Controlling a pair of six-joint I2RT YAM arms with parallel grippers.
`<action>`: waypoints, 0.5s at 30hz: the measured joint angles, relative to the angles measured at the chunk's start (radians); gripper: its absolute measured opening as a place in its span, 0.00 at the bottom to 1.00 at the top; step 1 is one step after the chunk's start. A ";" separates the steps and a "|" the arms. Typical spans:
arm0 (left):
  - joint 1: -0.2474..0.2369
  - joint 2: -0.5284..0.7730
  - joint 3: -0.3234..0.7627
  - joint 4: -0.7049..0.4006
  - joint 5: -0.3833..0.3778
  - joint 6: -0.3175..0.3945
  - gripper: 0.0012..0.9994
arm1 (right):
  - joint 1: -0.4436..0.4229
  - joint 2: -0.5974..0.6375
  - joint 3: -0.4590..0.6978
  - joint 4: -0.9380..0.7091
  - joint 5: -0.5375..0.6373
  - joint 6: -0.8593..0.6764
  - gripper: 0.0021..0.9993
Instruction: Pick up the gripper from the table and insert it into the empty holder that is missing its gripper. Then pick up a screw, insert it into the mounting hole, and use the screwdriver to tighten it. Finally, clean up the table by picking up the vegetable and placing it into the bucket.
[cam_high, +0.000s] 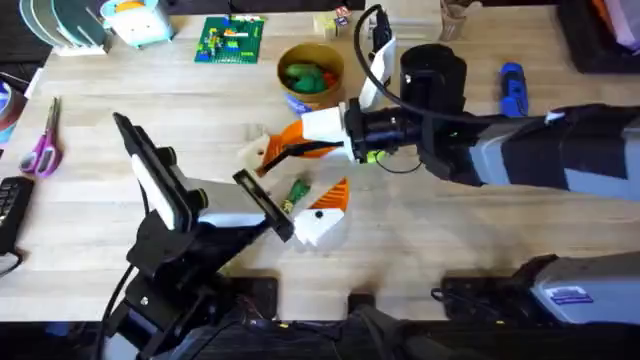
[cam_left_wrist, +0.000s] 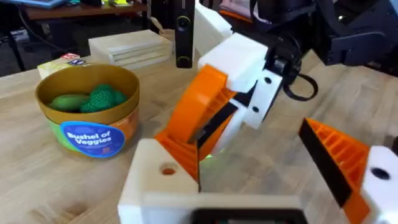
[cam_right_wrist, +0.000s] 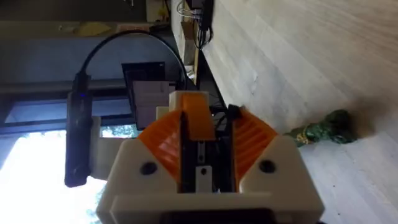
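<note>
Gripper (cam_right_wrist: 199, 121) first: the orange ribbed wedge was pinched between the right jaws, both orange pads pressed on its flanks and its narrow end poking out past the fingertips. So it was off the desk (cam_high: 480, 250) and up in the air with the right arm, which had reached across from the right side to about the middle.

Working outward from there, the bit that mattered was the holder (cam_left_wrist: 155, 186). It's the bare white finger on the left arm's own claw, and it sat right at the wedge's low end. In the left wrist view the wedge ran on a slant, high end in the right jaws, low end down against the top of the white block, just by its mounting hole. Touching, as far as I could tell, but I couldn't say whether it was properly seated or just resting on the lip.

The left jaws were spread wide, with the bare holder on one side and the finger that already has its pad (cam_left_wrist: 339, 155) well apart on the other. My read was that the next push had to go along that slanted long axis, down toward the holder, with the left arm doing nothing but staying put.

Further out, the vegetable (cam_high: 297, 190) lay on the desk between the two left fingers, not yet in the bucket (cam_high: 312, 50) up behind. The screwdriver (cam_high: 512, 88) was over on the right, nearer the right arm.
</note>
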 joint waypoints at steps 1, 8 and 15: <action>0.000 0.000 0.000 0.000 0.001 -0.001 0.99 | 0.000 0.000 0.000 -0.001 -0.002 -0.001 0.36; 0.000 0.000 0.000 0.000 0.004 -0.008 0.99 | -0.001 0.000 0.000 -0.003 -0.008 -0.001 0.40; -0.009 0.000 0.000 0.001 0.033 -0.008 0.99 | 0.003 0.000 0.000 -0.003 -0.017 -0.004 0.45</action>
